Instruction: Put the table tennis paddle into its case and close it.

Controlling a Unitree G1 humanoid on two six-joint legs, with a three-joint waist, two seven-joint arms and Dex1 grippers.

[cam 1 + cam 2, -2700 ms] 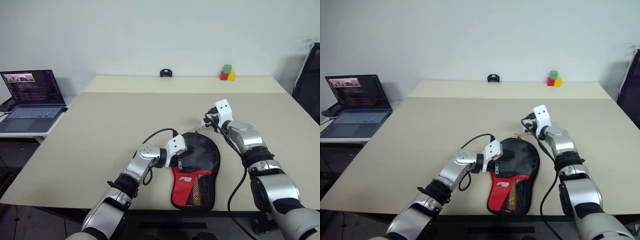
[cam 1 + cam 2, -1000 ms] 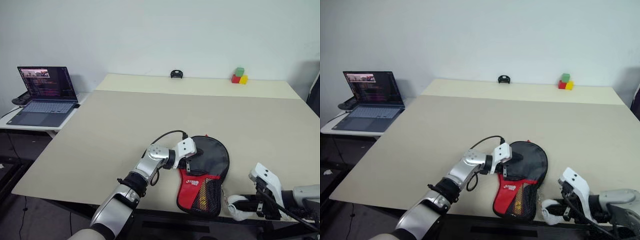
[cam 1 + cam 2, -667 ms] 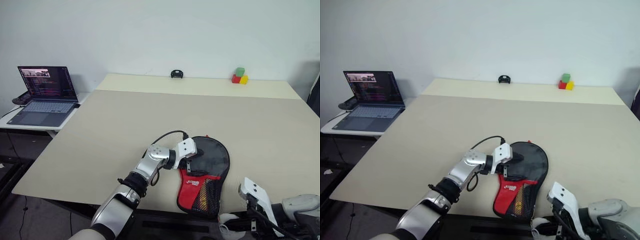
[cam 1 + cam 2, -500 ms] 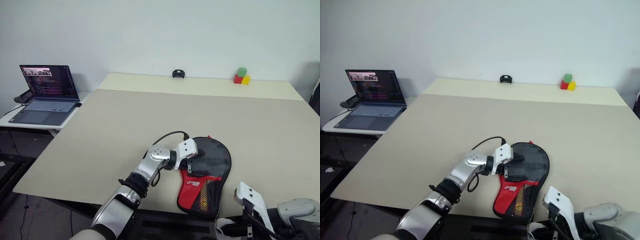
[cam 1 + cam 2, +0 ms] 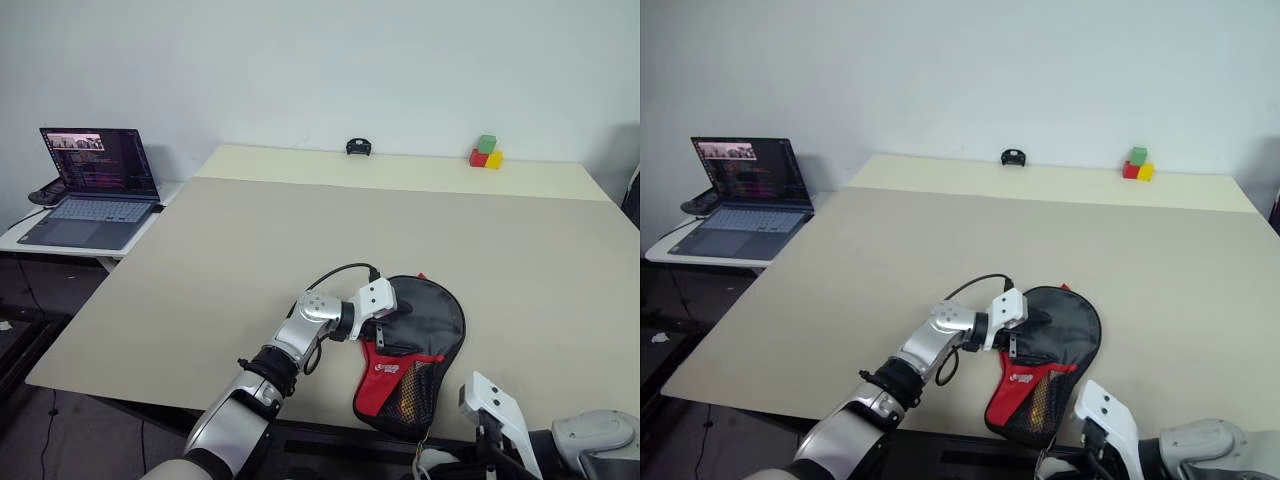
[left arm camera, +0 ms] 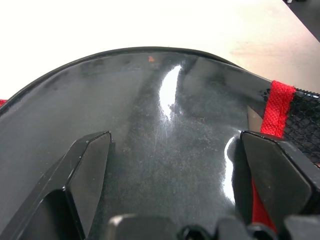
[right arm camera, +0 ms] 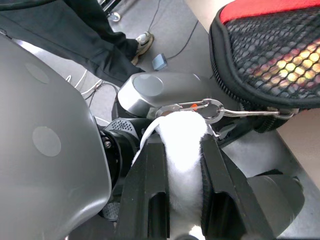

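1. Left eye view: the case (image 5: 418, 345) lies flat at the near edge of the table (image 5: 200, 260), its round black end pointing away from that edge and its red panel and mesh pocket toward it. The left gripper (image 5: 392, 318) rests on the case's black part, on the side nearer the laptop (image 5: 85, 190), which stands on a separate stand well apart from the case. 3 coloured blocks (image 5: 485, 152) sit at the table's far edge, far from the case.
2. Right eye view: the right gripper (image 5: 1065, 465) sits below the table edge, just beside the case's mesh end.
3. Left wrist view: the left gripper's fingers (image 6: 85, 170) stand wide apart over the case's glossy black surface, gripping nothing.
4. Right wrist view: the right gripper's fingers (image 7: 150, 185) are narrowly closed on a white fluffy thing (image 7: 182, 150) that joins a metal clip (image 7: 207, 111) at the tip of the case's mesh end.
5. The table tennis paddle cannot be made out.
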